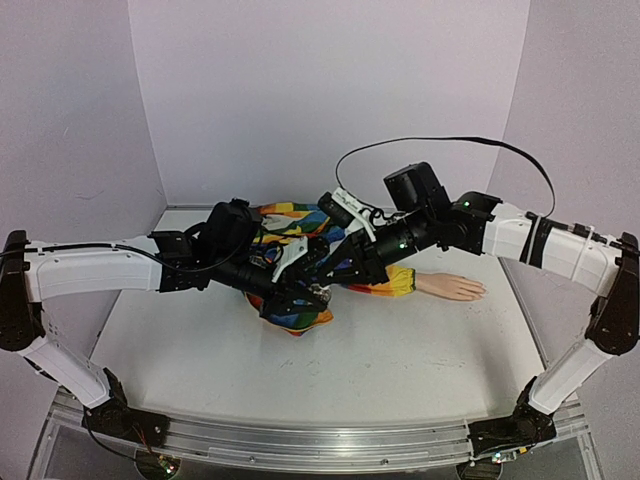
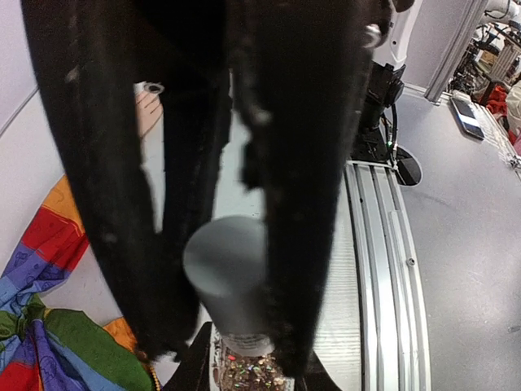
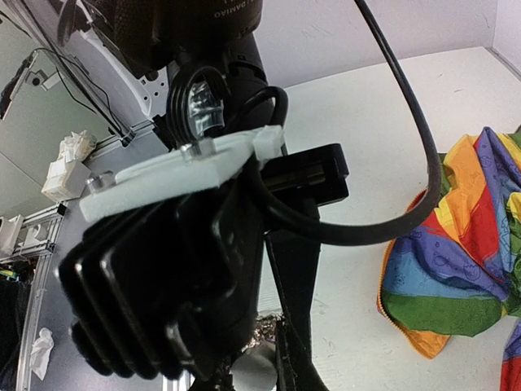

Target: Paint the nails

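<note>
Right claw clamps a grey cylindrical cap (image 2: pixel 224 269), left claw the glitter-filled bottle (image 2: pixel 244 368) beneath; a skewed pull could spill it.

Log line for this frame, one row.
left end effector: shut on gray-capped bottle | right end effector: shut, at the bottle | mannequin hand: untouched

Top external: high, behind the arm bases, angled down over the whole tabletop (image 1: pixel 380 370). Left wrist: tight along own fingers (image 2: pixel 98 163), facing the near-edge rail (image 2: pixel 374 244). Right wrist: close, blocked by black hardware (image 3: pixel 163 269) — tabletop beyond. Shared by all three — rainbow sleeve (image 1: pixel 290 318).
</note>
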